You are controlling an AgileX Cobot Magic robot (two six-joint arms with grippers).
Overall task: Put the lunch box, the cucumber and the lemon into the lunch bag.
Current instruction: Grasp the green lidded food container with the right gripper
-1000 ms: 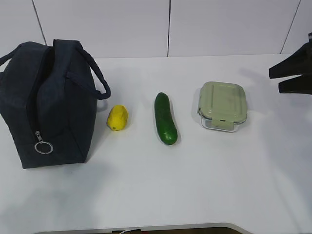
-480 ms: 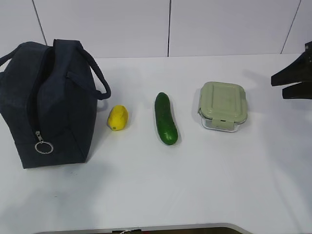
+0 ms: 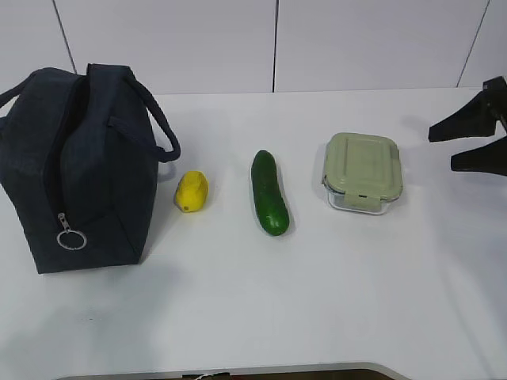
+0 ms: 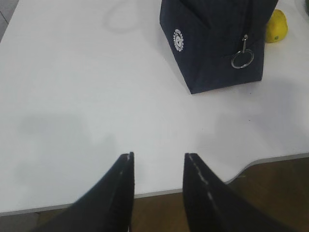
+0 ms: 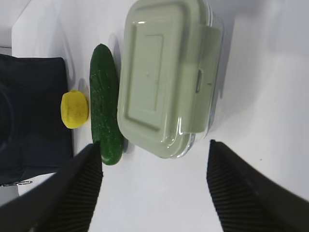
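Note:
The navy lunch bag (image 3: 75, 166) stands at the left of the white table, its ring pull (image 3: 70, 239) hanging on the near side. The lemon (image 3: 191, 191), the cucumber (image 3: 268, 192) and the green-lidded lunch box (image 3: 362, 172) lie in a row to its right. My right gripper (image 3: 444, 149) is open wide, just right of the lunch box and apart from it. The right wrist view shows the lunch box (image 5: 166, 72) ahead of the open jaws (image 5: 154, 152), with the cucumber (image 5: 105, 111) and lemon (image 5: 75, 109) beyond. My left gripper (image 4: 158, 155) is open and empty over the table's front edge, short of the bag (image 4: 217, 38).
A white wall runs behind the table (image 3: 317, 285). The table's front edge (image 4: 270, 159) curves in near the left gripper, with brown floor below it.
My right gripper has opened wider and shifted slightly left toward the lunch box. The bag, lemon, cucumber and lunch box have not moved.

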